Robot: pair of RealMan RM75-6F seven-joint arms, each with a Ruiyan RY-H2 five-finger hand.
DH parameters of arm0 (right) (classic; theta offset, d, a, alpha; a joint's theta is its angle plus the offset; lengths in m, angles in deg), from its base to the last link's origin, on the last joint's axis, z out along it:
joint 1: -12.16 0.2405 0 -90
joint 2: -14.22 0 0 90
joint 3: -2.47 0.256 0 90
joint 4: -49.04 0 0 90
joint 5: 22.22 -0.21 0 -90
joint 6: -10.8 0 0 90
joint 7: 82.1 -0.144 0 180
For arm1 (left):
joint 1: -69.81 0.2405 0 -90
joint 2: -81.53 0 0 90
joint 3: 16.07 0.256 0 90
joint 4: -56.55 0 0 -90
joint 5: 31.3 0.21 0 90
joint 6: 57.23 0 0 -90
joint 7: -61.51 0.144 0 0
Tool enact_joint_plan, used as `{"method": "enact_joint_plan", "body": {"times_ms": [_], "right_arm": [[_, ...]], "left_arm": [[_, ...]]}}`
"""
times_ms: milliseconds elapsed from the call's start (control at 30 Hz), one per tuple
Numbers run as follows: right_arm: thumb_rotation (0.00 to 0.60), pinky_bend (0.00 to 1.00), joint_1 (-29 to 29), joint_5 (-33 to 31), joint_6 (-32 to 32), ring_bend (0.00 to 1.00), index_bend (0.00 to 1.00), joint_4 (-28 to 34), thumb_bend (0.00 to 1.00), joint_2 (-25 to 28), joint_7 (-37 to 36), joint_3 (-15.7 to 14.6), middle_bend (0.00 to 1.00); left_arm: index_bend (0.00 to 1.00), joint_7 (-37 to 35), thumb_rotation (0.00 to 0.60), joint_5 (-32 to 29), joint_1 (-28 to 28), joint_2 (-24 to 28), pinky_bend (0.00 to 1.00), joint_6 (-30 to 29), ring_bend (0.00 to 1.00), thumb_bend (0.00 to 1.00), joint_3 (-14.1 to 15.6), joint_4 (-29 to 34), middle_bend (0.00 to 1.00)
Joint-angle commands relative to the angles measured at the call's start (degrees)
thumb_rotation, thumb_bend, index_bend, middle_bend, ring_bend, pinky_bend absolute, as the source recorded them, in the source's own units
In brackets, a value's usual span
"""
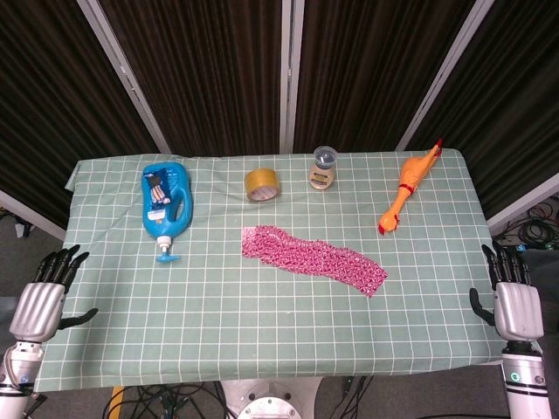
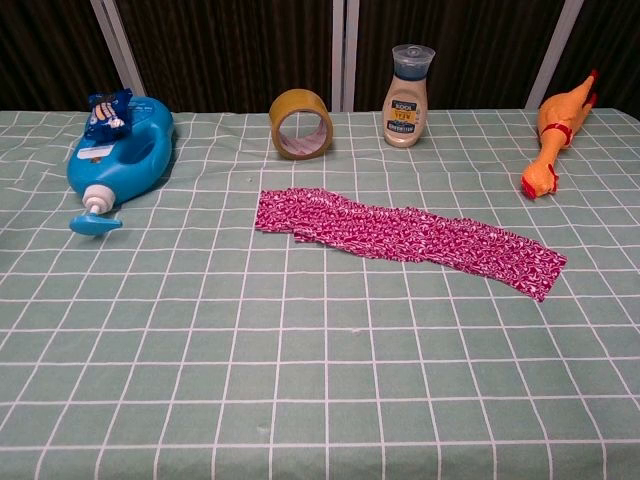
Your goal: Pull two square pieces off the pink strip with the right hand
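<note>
A pink patterned strip (image 1: 313, 256) lies flat across the middle of the green checked table, running from upper left to lower right; the chest view shows the pink strip (image 2: 405, 237) whole and untouched. My right hand (image 1: 509, 292) hangs off the table's right edge with fingers apart, holding nothing, well away from the strip. At the left edge my left hand (image 1: 45, 292) is likewise open and empty. Neither hand appears in the chest view.
A blue bottle (image 1: 166, 202) lies on its side at the back left. A tape roll (image 1: 262, 185) and a small beige bottle (image 1: 323, 168) stand behind the strip. A rubber chicken (image 1: 408, 188) lies at the back right.
</note>
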Motion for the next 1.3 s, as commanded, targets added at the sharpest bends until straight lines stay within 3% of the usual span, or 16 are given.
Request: {"method": "enact_joint_plan", "body": {"times_ms": [33,600,667,733,800,867,1000,1067,1300], "right_arm": [[0.6,0.0,0.1,-0.2,1.0,0.0,0.0,0.6,0.33,0.5,0.0,-0.1,0.0],[0.6,0.0,0.1,0.6,2.9,0.0,0.0,2.1,0.34,0.9,1.4,-0.6,0.0],[0.6,0.0,0.1,0.7,3.3,0.0,0.0,2.1,0.53,1.2,1.6,-0.7,0.0],[0.6,0.0,0.3,-0.2,5.0,0.0,0.0,3.0,0.93,2.2,3.5,-1.1,0.0],[0.6,0.01,0.6,-1.4,6.6,0.0,0.0,4.8,1.0,3.3,5.0,-1.2,0.01],[0.6,0.09,0.6,-2.0,7.3,0.08,0.0,5.6,1.0,3.7,5.5,-1.2,0.1],[0.6,0.45,0.7,-2.9,8.1,0.47,0.0,5.8,1.0,3.3,7.4,-1.3,0.56],[0.6,0.54,0.9,-2.9,8.4,0.61,0.01,5.7,1.0,2.9,8.5,-1.5,0.73],[0.6,0.64,2.3,-1.8,11.2,0.74,0.09,6.9,1.0,0.4,13.9,-3.2,0.89]], "left_arm": [[0.08,-0.1,0.6,0.0,0.0,0.0,0.06,0.1,0.0,0.1,0.1,0.0,0.0],[0.08,-0.8,0.6,0.5,0.3,0.3,0.06,-0.2,0.0,0.1,0.5,0.0,0.0],[0.08,-1.1,0.6,0.2,0.3,-0.3,0.06,0.3,0.0,0.1,0.7,-0.4,0.0],[0.08,-0.9,0.6,0.4,0.1,-0.6,0.06,0.7,0.0,0.1,0.9,-0.5,0.0],[0.08,-0.3,0.6,0.5,-0.1,-0.8,0.06,0.8,0.0,0.1,0.8,-0.5,0.0],[0.08,-0.2,0.6,0.5,-0.2,-0.9,0.06,0.9,0.0,0.1,0.7,-0.4,0.0],[0.08,0.2,0.6,0.6,-0.4,-0.7,0.06,1.1,0.0,0.1,0.7,-0.1,0.0],[0.08,0.2,0.6,0.5,-0.3,-0.7,0.06,1.2,0.0,0.1,0.8,0.0,0.0],[0.09,-0.4,0.6,0.2,-0.1,-0.9,0.06,1.3,0.0,0.1,0.9,-0.7,0.0]]}}
